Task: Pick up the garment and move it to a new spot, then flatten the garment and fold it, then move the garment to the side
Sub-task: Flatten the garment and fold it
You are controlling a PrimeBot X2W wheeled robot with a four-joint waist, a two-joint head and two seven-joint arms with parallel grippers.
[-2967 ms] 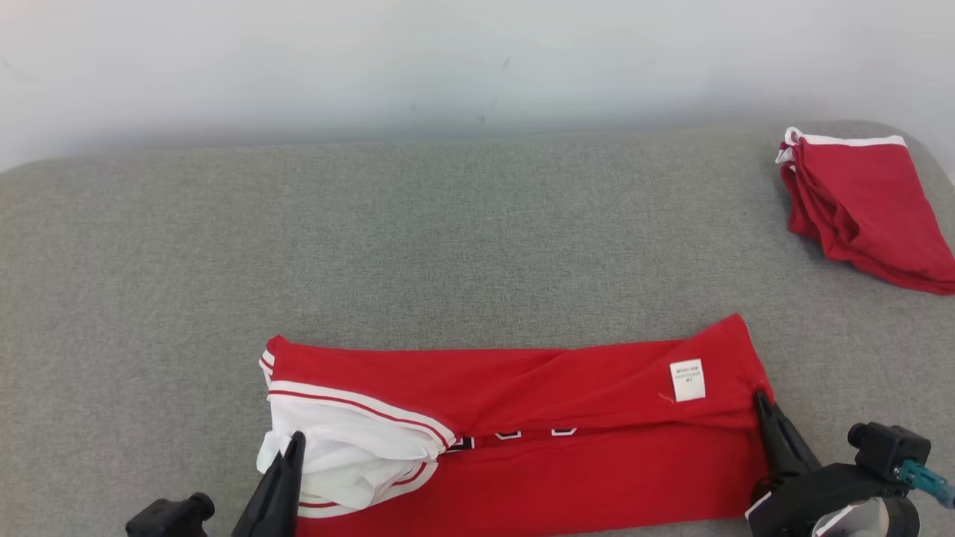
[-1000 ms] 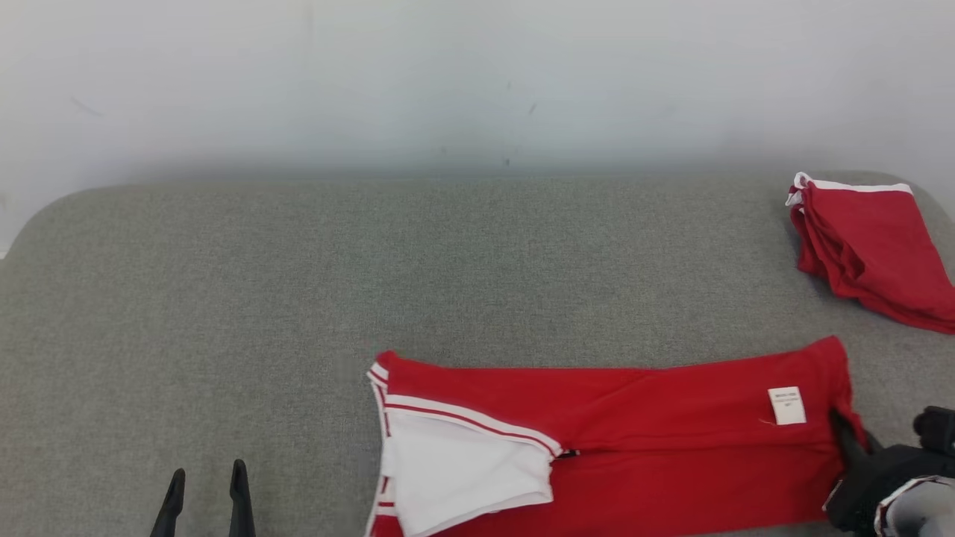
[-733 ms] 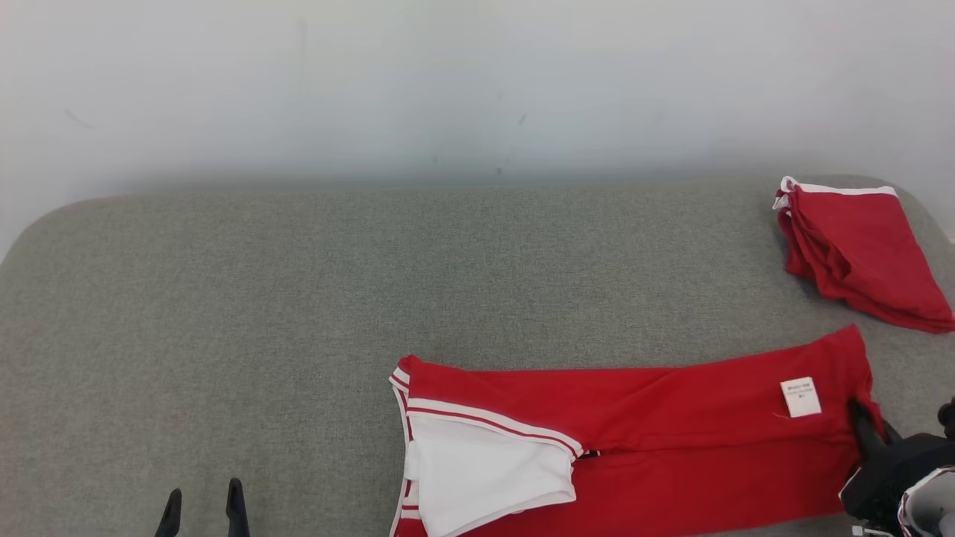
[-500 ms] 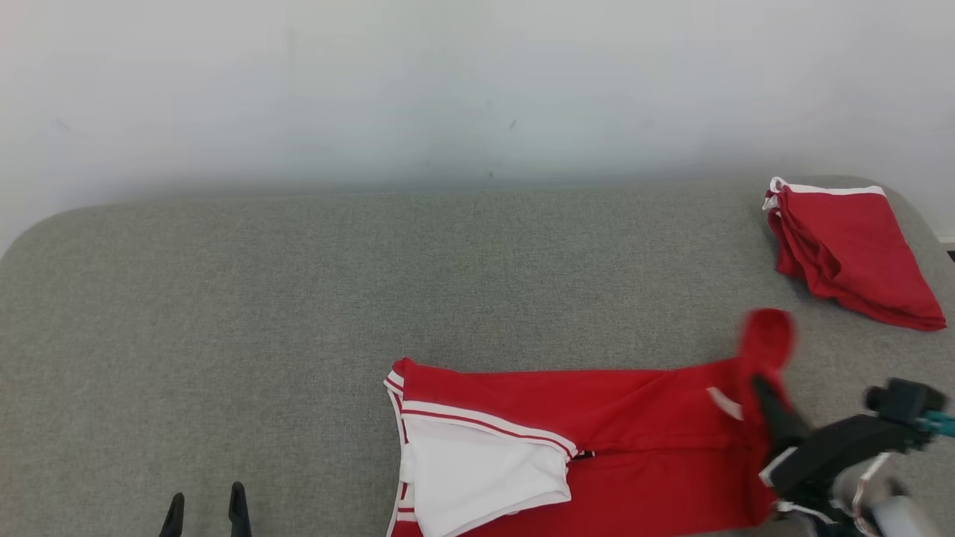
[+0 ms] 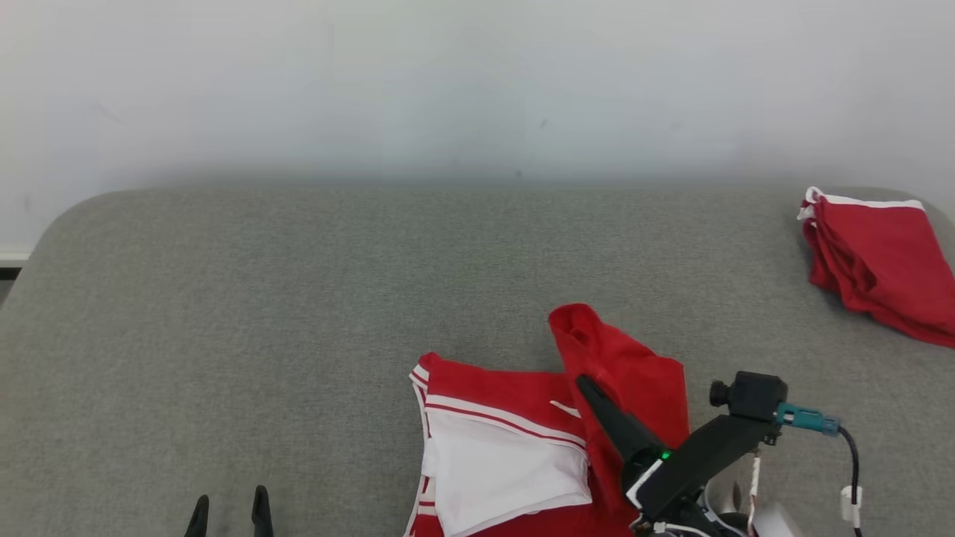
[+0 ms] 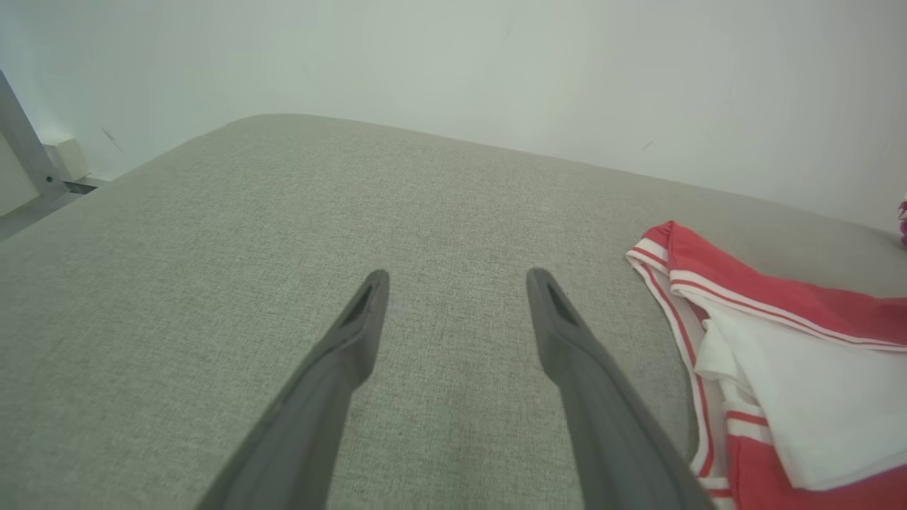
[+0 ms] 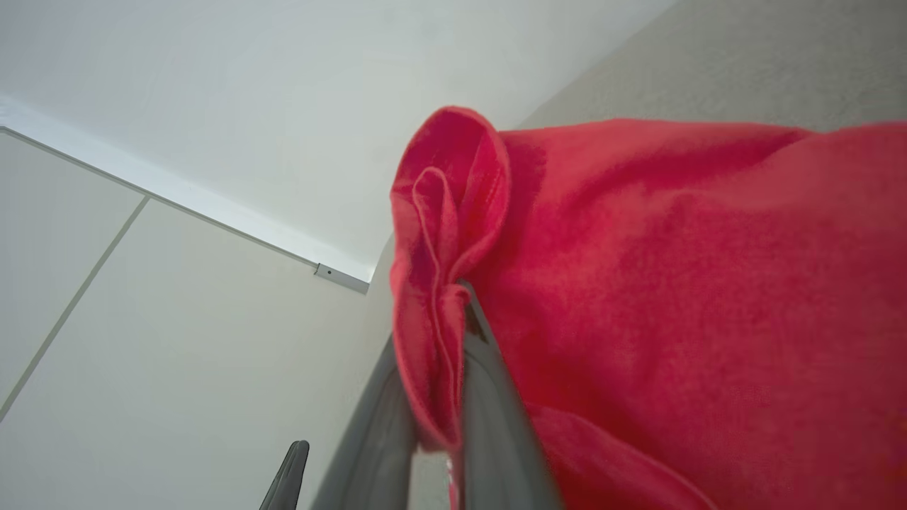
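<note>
Right hand pinches garment, its label unreadable.

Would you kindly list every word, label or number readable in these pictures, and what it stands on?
No text can be read anywhere.
White sliver on the red garment, perhaps a tag: too small to read.
Folded red pile: no print showing.

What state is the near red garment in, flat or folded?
Partly folded. The right gripper pinches one end of the garment and holds it raised over the middle; the white-trimmed left end lies flat.
</note>
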